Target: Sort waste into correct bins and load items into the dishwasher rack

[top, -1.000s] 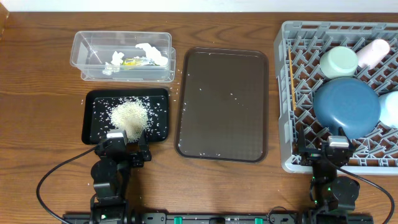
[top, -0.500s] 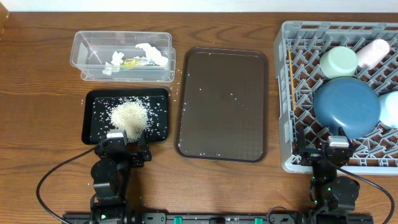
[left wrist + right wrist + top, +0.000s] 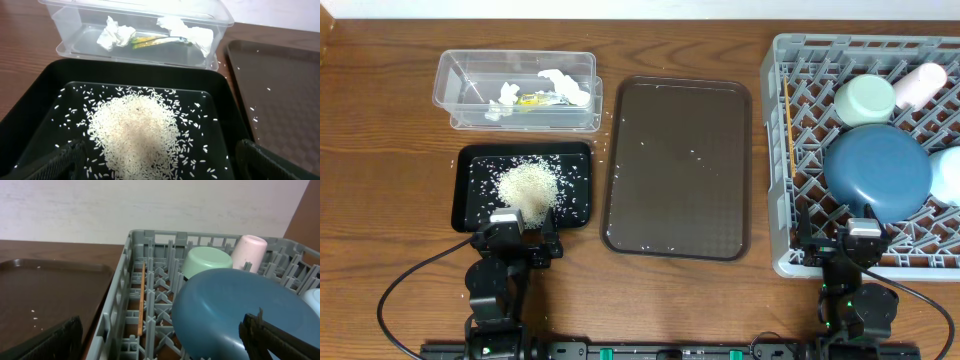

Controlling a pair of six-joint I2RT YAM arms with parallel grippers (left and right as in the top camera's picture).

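A brown serving tray (image 3: 678, 168) is lying mid-table. Left of it, a black tray (image 3: 466, 192) is holding a heap of white rice (image 3: 527, 185). Beyond that, a clear tub (image 3: 448, 85) is holding crumpled tissue (image 3: 560, 84) and a yellow-green wrapper (image 3: 534, 99). Right of the brown tray, a grey dish rack (image 3: 778, 150) is carrying a dark blue plate (image 3: 877, 172), two pale bowls (image 3: 865, 100), a pink cup (image 3: 920, 83) and a thin stick (image 3: 787, 125). The left gripper (image 3: 517, 238) is hovering over the black tray's front edge and the right gripper (image 3: 860, 240) over the rack's, both wide open and holding nothing.
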